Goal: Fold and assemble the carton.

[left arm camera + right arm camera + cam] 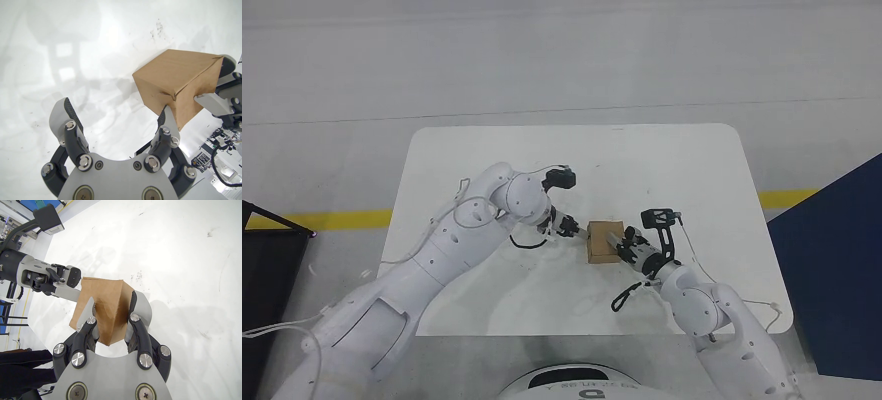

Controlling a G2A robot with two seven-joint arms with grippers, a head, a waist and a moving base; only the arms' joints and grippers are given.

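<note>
One white table (492,160), one brown carton (602,243), two grippers at it.
Carton sits just below centre of the top view, folded up into a box shape. Right gripper (113,306) closed on one end of it, fingers (141,308) pinching the cardboard. Left gripper (115,106) spread wide, gripping nothing; one fingertip (164,113) touches the carton's opposite end.

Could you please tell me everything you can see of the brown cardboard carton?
The brown cardboard carton is a small plain box, already folded into a closed-looking block, with creased edges and a small tear at one corner. It is near the middle of the white table, between both grippers. The right gripper clamps one end, a finger on each side; the open left gripper touches the opposite end with one fingertip.
</note>
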